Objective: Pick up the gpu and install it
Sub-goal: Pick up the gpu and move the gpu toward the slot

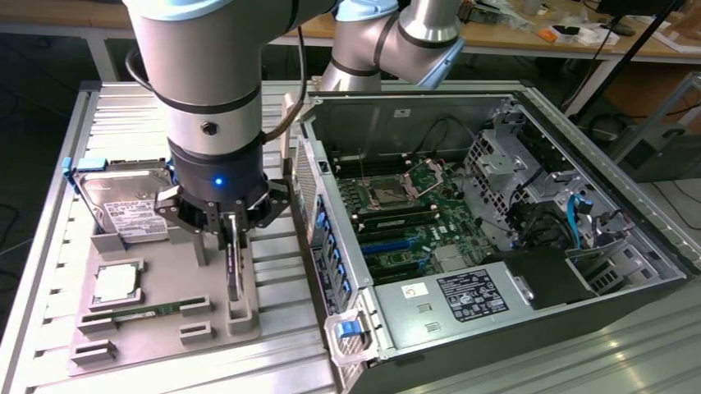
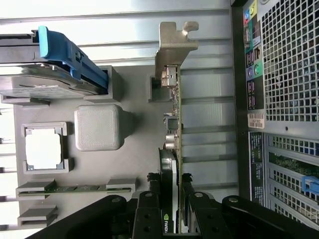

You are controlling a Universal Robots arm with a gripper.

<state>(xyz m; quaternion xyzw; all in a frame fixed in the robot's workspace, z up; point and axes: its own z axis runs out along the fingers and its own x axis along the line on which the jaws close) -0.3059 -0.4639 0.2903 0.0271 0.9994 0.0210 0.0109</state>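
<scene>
The gpu hangs on edge from my gripper above the grey parts tray, beside the open computer case. In the wrist view the gpu is seen edge-on, with its silvery end bracket at the far end. My gripper sits right over the card's upper end. Its black fingers press against both sides of the card, so the gripper is shut on it. The card's lower end is clear of the tray holder.
On the tray lie a hard drive with a blue rail, a CPU and a green memory stick. The case's motherboard lies exposed; its perforated rear wall is close beside the card.
</scene>
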